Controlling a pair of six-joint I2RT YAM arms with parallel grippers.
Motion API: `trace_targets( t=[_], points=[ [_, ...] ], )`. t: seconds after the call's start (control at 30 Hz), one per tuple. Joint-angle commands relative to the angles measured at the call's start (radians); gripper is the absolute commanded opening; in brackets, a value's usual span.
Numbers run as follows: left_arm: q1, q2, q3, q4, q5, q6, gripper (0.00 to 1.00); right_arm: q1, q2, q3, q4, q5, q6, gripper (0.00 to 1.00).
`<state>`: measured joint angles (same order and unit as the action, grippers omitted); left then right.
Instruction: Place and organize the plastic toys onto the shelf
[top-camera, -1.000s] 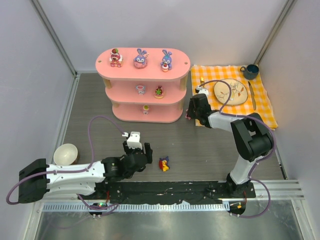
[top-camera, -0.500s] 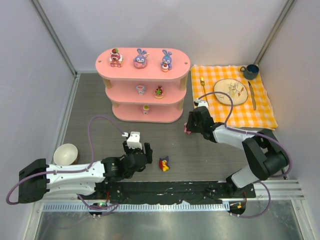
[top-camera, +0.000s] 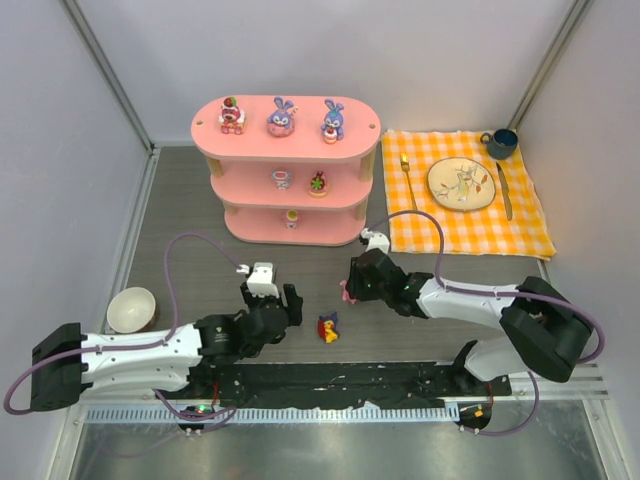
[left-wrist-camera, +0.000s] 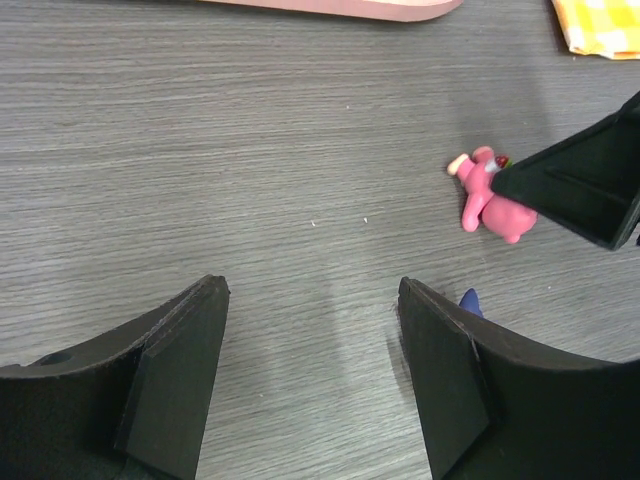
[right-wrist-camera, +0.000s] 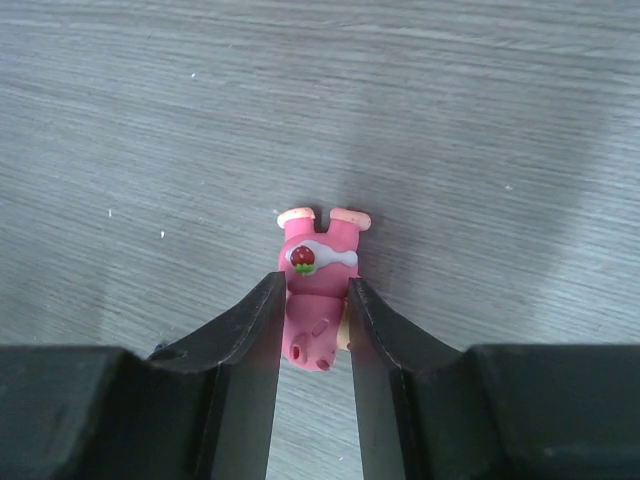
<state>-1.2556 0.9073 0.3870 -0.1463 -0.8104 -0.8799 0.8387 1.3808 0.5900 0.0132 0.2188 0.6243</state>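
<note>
R gripper clamps pink bear btwn fingertips; L gripper spread, empty.

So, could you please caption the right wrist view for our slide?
Right gripper closed on a pink bear toy, grey table behind.

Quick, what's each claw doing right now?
Left claw: open, holding nothing.
Right claw: closed on the pink bear toy.
</note>
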Motion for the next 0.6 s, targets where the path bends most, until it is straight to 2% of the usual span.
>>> trace_targets(
  t=[0.0,0.13,0.3,0.43,0.57],
  points=[
    [-0.002,-0.034,-0.013,-0.016,-0.049,-0.03,0.73,0.036,-0.012,0.001,0.014,0.08,0.058,0.38],
    [-0.002,-0.03,-0.007,-0.018,-0.047,-0.03,0.74,0.039,-0.15,-0.065,0.056,0.164,0.115,0.41],
    [-0.001,0.005,0.003,0.02,-0.033,-0.025,0.74,0.039,-0.253,-0.102,-0.004,0.257,0.138,0.44],
    [-0.001,0.062,0.036,0.053,-0.01,-0.008,0.75,0.04,-0.238,-0.128,-0.007,0.286,0.141,0.43],
    [-0.001,0.116,0.075,0.068,0.01,-0.002,0.75,0.039,-0.138,-0.121,0.022,0.269,0.124,0.33]
  ],
)
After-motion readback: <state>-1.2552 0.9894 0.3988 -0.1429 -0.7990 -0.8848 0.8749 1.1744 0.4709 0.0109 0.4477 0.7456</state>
